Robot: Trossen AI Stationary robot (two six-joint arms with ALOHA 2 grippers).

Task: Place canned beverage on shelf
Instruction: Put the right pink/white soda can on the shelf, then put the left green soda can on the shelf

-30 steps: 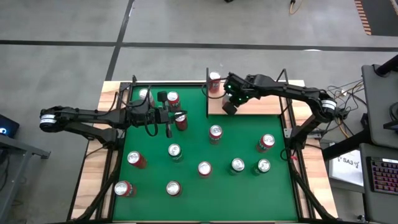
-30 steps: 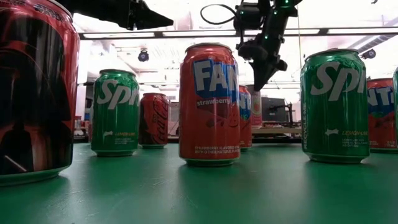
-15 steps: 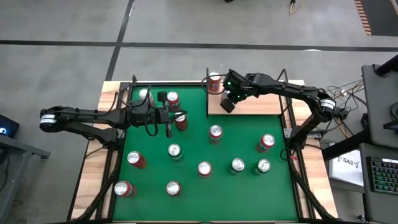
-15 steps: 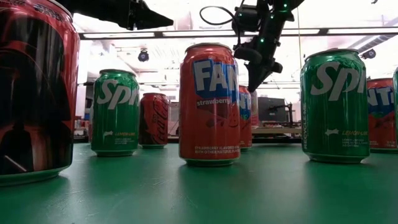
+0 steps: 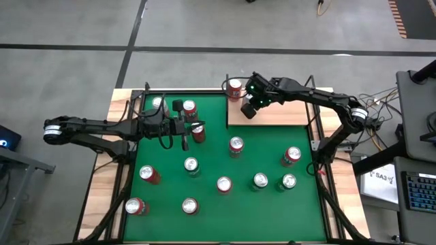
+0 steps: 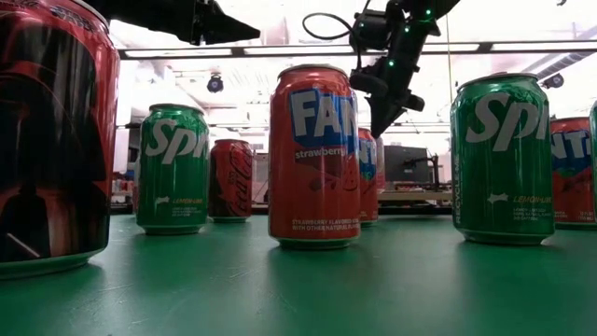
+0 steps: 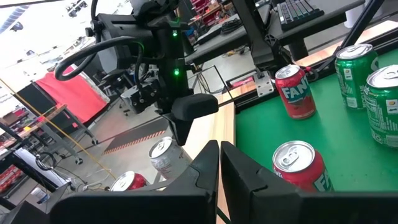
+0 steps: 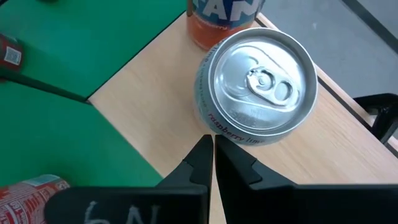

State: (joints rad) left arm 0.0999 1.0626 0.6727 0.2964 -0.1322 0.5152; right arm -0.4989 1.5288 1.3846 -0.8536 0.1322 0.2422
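Up at the shelf [image 5: 286,113], the right tool [image 5: 248,111] hangs closed and empty beside 1 silver can [image 8: 256,87] standing on the board — left tool [image 5: 184,139] closed too, over the green surface [image 5: 211,204].

The counter [image 5: 218,207] is covered in green felt, with pale wood strips along its sides. The shelf [image 5: 286,114] is light-brown wood edged by thin black rods. On it stands a silver can [image 8: 256,87] with red lettering and a shiny grey top, beside an orange can [image 8: 222,14] with blue lettering. The Fanta can [image 6: 314,154] is red with a blue logo; the Sprite cans [image 6: 503,159] are green with white lettering. Both arms are black.
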